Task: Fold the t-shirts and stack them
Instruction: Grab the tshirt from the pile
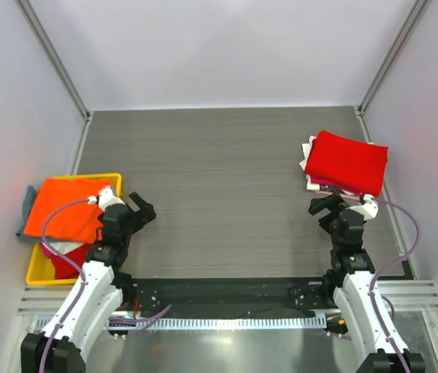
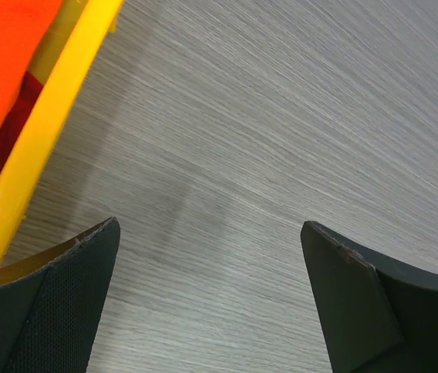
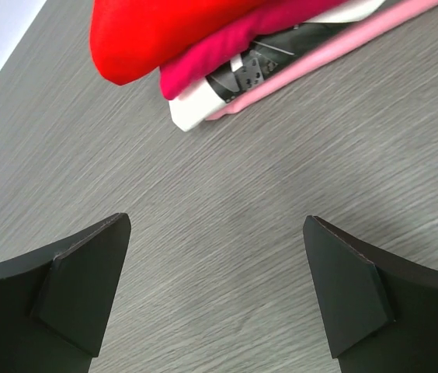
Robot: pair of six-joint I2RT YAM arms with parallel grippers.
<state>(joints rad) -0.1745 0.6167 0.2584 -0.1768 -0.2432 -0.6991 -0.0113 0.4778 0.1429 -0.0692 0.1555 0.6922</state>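
Note:
A folded red t-shirt (image 1: 347, 161) tops a stack of folded t-shirts at the table's right side; under it the right wrist view shows a magenta layer (image 3: 227, 48), a white one with dark print (image 3: 203, 105) and a pink one (image 3: 335, 48). An orange t-shirt (image 1: 65, 207) lies unfolded over the yellow bin, with a deep red one (image 1: 64, 263) beneath and a grey-blue one (image 1: 26, 203) at the far left. My left gripper (image 1: 143, 210) hangs open beside the bin, over bare table. My right gripper (image 1: 324, 204) is open just in front of the stack, holding nothing.
The yellow plastic bin (image 1: 39, 272) sits at the table's left edge, its rim (image 2: 44, 132) close to my left fingers. White walls and metal posts enclose the grey wood-grain table (image 1: 227, 186) on three sides.

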